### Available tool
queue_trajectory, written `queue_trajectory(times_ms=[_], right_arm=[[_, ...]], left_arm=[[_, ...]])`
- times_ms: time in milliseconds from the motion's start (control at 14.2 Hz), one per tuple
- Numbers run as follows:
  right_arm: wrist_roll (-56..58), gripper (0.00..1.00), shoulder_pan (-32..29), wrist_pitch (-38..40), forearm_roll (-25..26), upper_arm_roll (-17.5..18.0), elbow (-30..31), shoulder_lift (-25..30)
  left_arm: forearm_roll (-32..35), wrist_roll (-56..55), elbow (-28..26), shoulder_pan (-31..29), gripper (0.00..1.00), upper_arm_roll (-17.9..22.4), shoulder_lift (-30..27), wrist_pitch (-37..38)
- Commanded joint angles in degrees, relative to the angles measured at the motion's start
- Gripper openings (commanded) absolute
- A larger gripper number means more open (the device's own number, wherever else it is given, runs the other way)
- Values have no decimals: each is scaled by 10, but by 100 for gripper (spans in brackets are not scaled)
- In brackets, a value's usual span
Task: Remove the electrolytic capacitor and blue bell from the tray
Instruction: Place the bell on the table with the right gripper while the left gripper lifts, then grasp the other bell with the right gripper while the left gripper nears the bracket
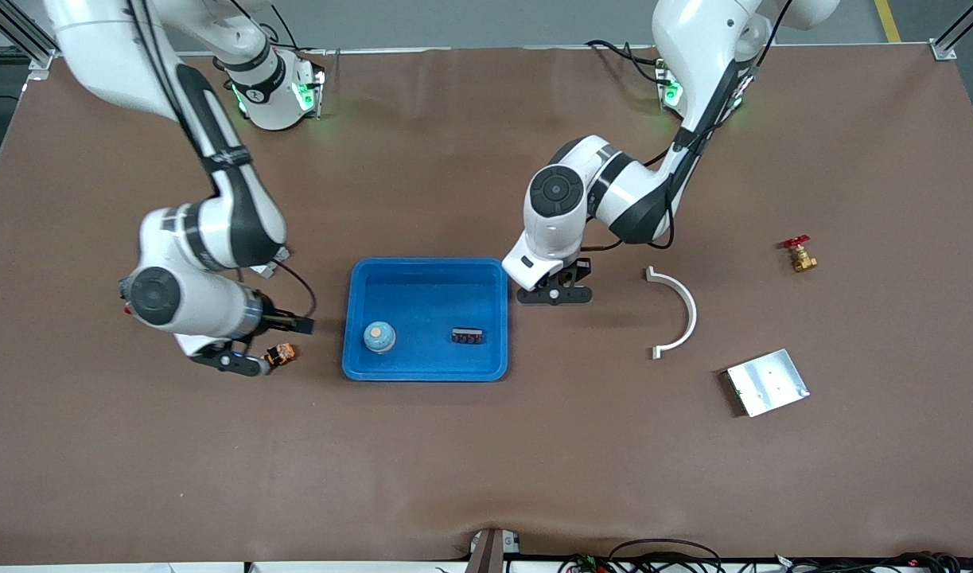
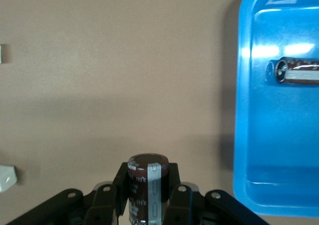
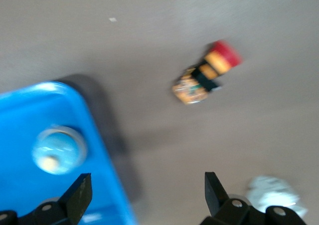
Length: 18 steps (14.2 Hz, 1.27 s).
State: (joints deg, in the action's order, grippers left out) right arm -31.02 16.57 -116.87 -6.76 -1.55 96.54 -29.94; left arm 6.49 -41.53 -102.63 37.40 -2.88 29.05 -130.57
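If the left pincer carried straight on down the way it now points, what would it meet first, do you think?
Probably only bare table. The left pincer, shut on a capacitor, points down just outside the tray, toward the left arm's end. Height above the table is unclear.

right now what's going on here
The left gripper is shut on a capacitor, held just outside the blue tray toward the left arm's end. The right gripper is open over the tray's edge at the right arm's end. The bell and another capacitor lie in the tray.
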Motion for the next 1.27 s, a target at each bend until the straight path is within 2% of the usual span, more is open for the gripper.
queue_trajectory(times_ms=[0,282,564,916,1198], right_arm=[[-133,100,48,-3,-10,10,-83,-76],[-208,100,68,-85,-8,20,-79,-107],[-222,100,64,-87,-9,20,-73,-111],[-229,100,70,-100,-11,21,-68,-124],[-229,100,71,-107,-11,21,-65,-129]], left_arm=[[22,10,-78,-8,0,-3,-37,-68],[36,50,-100,-40,0,-1,-47,-75],[56,126,-126,-94,0,-8,-64,-77],[59,199,-201,-134,0,-7,-90,-154],[60,225,-211,-157,0,-6,-73,-188]])
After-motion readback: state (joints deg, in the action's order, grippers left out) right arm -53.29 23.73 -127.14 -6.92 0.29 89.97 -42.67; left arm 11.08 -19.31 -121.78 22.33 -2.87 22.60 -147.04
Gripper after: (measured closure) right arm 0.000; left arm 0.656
